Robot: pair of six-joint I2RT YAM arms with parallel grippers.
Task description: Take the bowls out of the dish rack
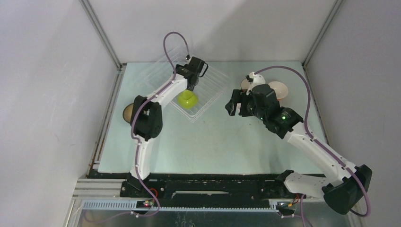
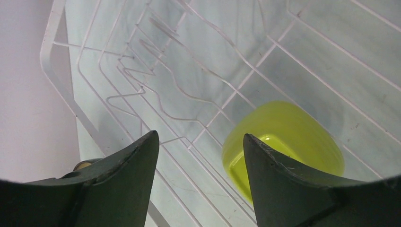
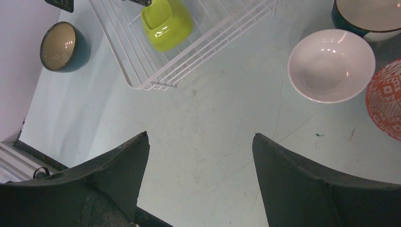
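Currently only the lime green bowl is seen in the dish rack. It lies tilted on the wires at the lower right of the left wrist view, and its opening appears to be turned toward the lower left. The left gripper is held above the rack with its jaws spread and nothing between them. The bowl is partly hidden behind the right-hand finger rather than centred in the gap.

For a clean pick, the gripper should probably be shifted toward the bowl until one finger is inside the opening and the other outside the wall. It should then be closed on the wall alone, so that no wire is caught. A straight lift is advised, since the rack might otherwise be dragged along.

The right gripper is likewise spread and empty over the table. A white bowl and an orange patterned bowl are seen at the right of its view.
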